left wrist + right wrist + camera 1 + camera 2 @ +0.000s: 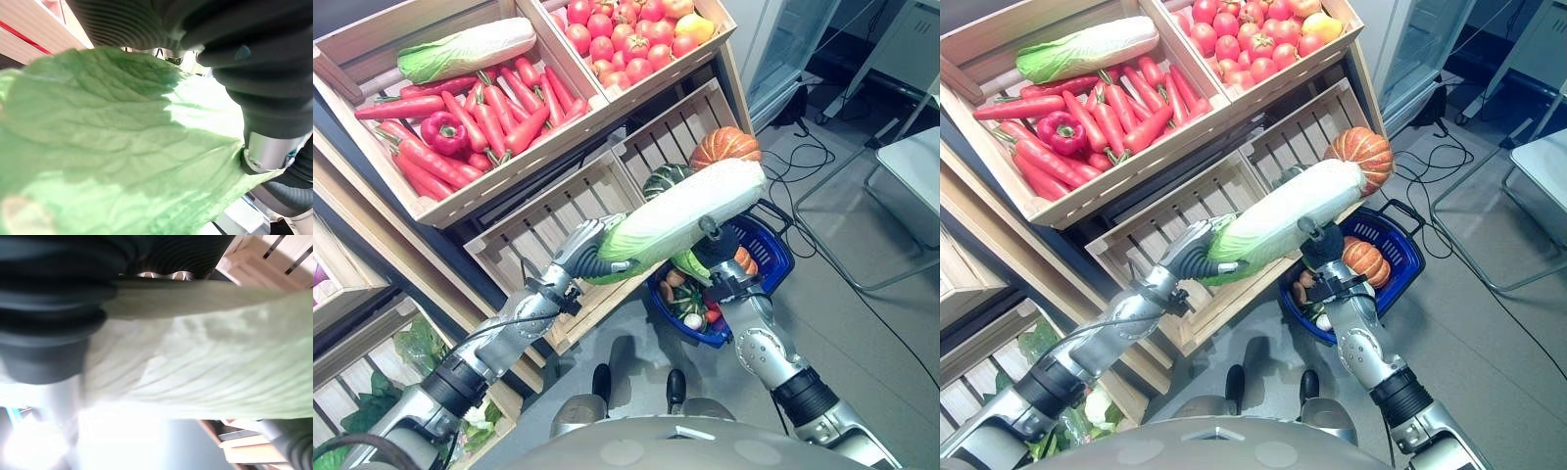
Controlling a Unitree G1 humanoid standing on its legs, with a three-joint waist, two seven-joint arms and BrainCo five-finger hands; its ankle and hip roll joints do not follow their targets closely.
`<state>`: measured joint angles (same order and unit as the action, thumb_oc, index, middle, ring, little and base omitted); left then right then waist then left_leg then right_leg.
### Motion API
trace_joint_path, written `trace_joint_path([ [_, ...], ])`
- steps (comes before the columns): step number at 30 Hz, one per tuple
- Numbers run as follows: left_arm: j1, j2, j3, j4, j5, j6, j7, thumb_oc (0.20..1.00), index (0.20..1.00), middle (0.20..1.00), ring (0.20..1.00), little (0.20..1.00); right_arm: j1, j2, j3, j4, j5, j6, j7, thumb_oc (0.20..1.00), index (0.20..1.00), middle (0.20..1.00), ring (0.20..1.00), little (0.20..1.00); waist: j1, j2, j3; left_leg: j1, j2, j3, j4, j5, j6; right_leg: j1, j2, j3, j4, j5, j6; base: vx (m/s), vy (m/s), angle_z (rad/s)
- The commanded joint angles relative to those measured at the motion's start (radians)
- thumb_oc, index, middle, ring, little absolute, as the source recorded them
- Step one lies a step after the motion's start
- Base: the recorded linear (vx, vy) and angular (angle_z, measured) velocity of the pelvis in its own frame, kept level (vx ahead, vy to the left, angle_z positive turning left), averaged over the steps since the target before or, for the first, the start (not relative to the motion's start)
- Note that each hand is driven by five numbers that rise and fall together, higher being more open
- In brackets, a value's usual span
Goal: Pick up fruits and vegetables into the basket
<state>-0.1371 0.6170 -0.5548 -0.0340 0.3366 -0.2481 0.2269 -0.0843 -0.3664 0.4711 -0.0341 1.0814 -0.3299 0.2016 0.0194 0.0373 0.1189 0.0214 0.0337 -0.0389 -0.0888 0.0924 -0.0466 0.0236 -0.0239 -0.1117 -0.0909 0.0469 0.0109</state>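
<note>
The left hand is curling its fingers round the leafy green end of a long, ribbed napa cabbage, while the right hand is just starting to close on its pale middle from below. The cabbage is hanging tilted above a blue plastic basket holding small squashes, beside slatted wooden crates and a ridged orange pumpkin.

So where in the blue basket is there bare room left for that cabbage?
Little. The blue basket holds an orange pumpkin and smaller produce at its near end; bare blue shows mainly along the far rim. The cabbage, held in the left hand with the right hand just starting to close on it, hangs above it.
</note>
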Motion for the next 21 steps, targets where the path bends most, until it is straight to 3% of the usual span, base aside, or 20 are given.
trace_joint_path([
  [1,-0.044,0.028,-0.047,-0.044,0.053,-0.027,-0.026,0.200,0.200,0.200,0.200,0.200,-0.024,0.048,-0.004,-0.124,0.041,-0.075,0.039,0.200,0.200,0.200,0.200,0.200,-0.013,-0.035,-0.044,-0.014,-0.058,-0.001,0.002,-0.060,0.076,-0.010,-0.034,0.026,0.004,0.016,0.063,0.00,0.000,0.00],
  [10,-0.048,0.032,-0.057,-0.044,0.041,0.023,-0.074,0.200,0.200,0.200,0.200,0.200,-0.029,0.051,0.004,-0.137,0.050,-0.077,0.043,0.200,0.200,0.200,0.200,0.200,-0.013,-0.033,-0.044,-0.016,-0.058,0.004,0.002,-0.060,0.077,-0.014,-0.037,0.027,0.004,0.017,0.065,0.00,0.001,-0.01],
  [17,-0.031,0.033,-0.034,-0.014,0.041,0.106,-0.029,0.200,0.200,0.200,0.200,0.200,-0.015,0.050,-0.004,-0.125,0.030,-0.068,0.002,0.200,0.200,0.200,0.200,0.200,-0.014,-0.035,-0.040,-0.017,-0.058,0.014,0.002,-0.061,0.080,-0.017,-0.036,0.030,0.004,0.018,0.066,0.00,0.000,0.00],
  [18,-0.030,0.033,-0.032,-0.013,0.040,0.111,-0.024,0.398,0.398,0.398,0.398,0.398,-0.014,0.050,-0.004,-0.124,0.031,-0.069,-0.001,0.200,0.200,0.200,0.200,0.200,-0.014,-0.036,-0.040,-0.017,-0.058,0.014,0.002,-0.061,0.080,-0.017,-0.036,0.030,0.004,0.018,0.065,-0.01,0.001,-0.05],
  [19,-0.018,0.029,-0.014,0.001,0.039,0.121,0.013,1.000,1.000,1.000,1.000,1.000,-0.006,0.053,-0.014,-0.117,0.036,-0.070,-0.013,0.200,0.200,0.200,0.200,0.200,-0.013,-0.036,-0.038,-0.019,-0.059,0.014,0.002,-0.060,0.080,-0.019,-0.035,0.031,0.004,0.018,0.065,0.00,-0.001,-0.04],
  [21,-0.010,0.025,0.003,0.006,0.038,0.136,0.039,1.000,1.000,1.000,1.000,1.000,0.003,0.056,-0.023,-0.108,0.034,-0.075,-0.024,0.200,0.200,0.200,0.200,0.200,-0.013,-0.037,-0.036,-0.021,-0.059,0.016,0.002,-0.060,0.080,-0.021,-0.035,0.029,0.004,0.019,0.064,0.00,-0.002,-0.02],
])
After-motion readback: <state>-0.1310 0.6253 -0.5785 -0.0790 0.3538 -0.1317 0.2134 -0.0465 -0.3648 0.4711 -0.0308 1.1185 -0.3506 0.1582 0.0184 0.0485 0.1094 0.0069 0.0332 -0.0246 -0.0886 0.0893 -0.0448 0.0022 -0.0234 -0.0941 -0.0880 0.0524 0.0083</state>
